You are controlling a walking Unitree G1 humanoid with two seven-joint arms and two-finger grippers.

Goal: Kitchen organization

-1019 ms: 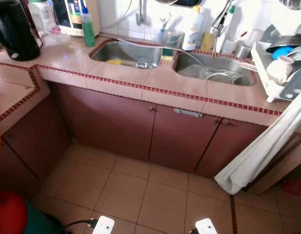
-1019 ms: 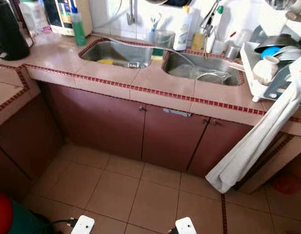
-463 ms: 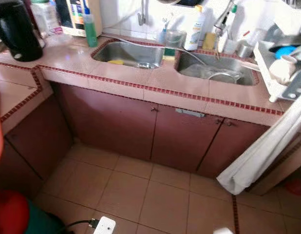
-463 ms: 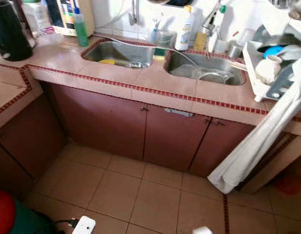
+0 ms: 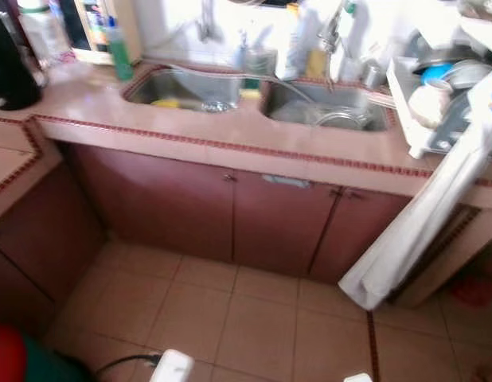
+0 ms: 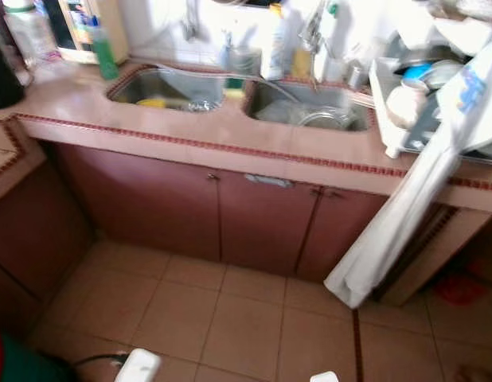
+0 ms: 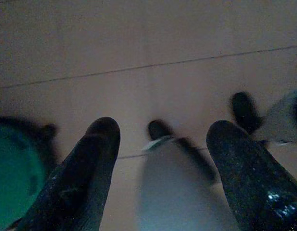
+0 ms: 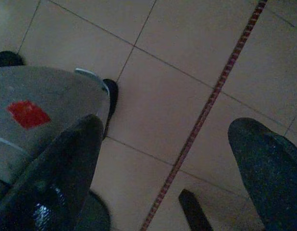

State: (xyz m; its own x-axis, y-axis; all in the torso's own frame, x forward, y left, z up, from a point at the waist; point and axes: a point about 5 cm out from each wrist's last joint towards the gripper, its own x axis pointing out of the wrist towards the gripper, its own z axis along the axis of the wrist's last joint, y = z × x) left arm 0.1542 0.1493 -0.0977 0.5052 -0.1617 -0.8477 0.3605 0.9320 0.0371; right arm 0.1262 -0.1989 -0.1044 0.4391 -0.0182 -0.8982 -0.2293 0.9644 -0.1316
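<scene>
Step in hand: my reading is an approach on foot toward the tiled counter (image 5: 254, 155) — both arms hang low over the floor and nothing is held. Which item the tidying is aimed at, the pictures do not settle.
Doing it well: stop square to the counter's front edge, close enough that an arm can clear the rim without leaning; keep the arms tucked so they miss the cabinet doors (image 5: 270, 227) and the white cloth (image 5: 425, 231) hanging off the counter's right end.
Left gripper (image 7: 160, 144): fingers spread apart, nothing between them, pointing down at floor tile beside a green object (image 7: 16, 168).
Right gripper (image 8: 167, 159): fingers spread wide, nothing held, above floor tile crossed by a red strip (image 8: 211, 103).
Left sink (image 5: 178, 87): sunk into the counter toward its back edge, left of centre; something yellow and a metal piece lie inside.
Right sink (image 5: 326, 111): just beside the left one, a round metal item in it.
Dish rack (image 5: 441, 91): at the counter's right end, loaded with crockery.
Green bottle (image 5: 117, 54): near the counter's back left corner, upright.
Black kettle (image 5: 7, 68): on the left wing of the counter.
Relation to grippers: everything on the counter is well apart from both grippers — up and ahead of them.
</scene>
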